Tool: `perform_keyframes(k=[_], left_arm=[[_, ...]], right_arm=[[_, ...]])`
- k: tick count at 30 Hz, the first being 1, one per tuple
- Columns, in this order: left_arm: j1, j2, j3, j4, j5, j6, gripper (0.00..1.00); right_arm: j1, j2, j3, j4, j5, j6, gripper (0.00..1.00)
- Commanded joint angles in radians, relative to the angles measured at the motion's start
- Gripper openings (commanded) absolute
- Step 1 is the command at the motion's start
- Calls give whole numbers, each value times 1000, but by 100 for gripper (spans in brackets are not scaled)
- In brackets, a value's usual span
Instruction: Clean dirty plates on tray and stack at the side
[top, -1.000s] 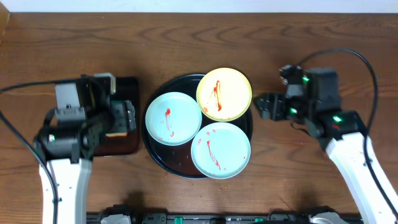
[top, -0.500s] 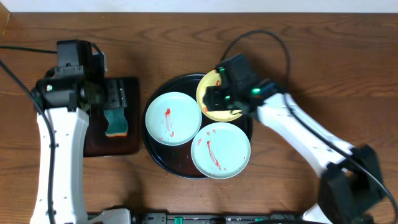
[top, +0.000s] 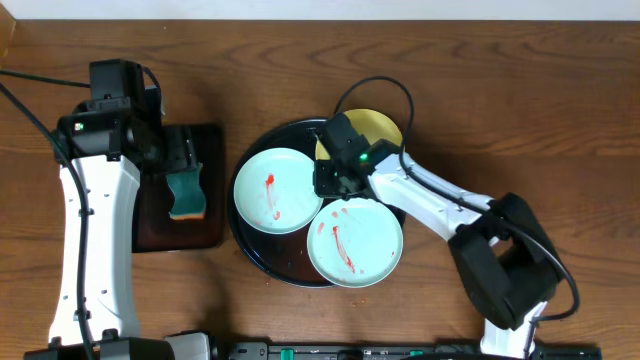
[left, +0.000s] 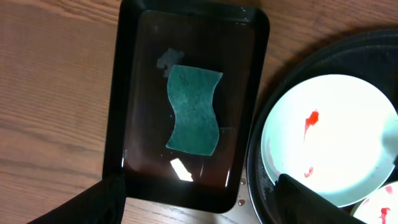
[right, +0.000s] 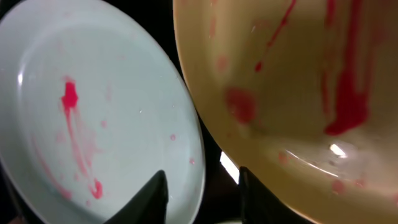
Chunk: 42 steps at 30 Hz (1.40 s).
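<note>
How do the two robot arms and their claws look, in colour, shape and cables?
Both arms have white tube-like links and bulky black joint housings: left arm, right arm. Thin black cables loop from each. A small green light glows near the right wrist. The left claw and right claw have dark, blunt fingers.

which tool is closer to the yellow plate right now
Right. The right tool is at the left edge of the yellow plate; the left tool is far off, over the sponge.
</note>
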Motion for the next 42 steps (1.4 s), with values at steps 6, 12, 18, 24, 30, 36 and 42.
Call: perform_keyframes(k=[6,12,18,24,30,36,42], left_arm=[[3,6,20,5,-13,-16,77],[3,45,19,4,-12,-16,77],[3,103,13,2,-11,11,77],[4,208,7,2,-11,49,77],[23,344,7,10,-12,61,70],[41,434,3,10,-4,64,61],[44,521,0,18,11,82,48]], right_arm=[[19,56,20,38,47,48,22],[27,86,20,71,47,48,12],[43,87,20,77,96,46,1],[43,87,19,74,99,27,1],[43,87,19,68,98,3,1],[44,89,19,63,98,-11,1],[45,106,19,63,83,-19,1]])
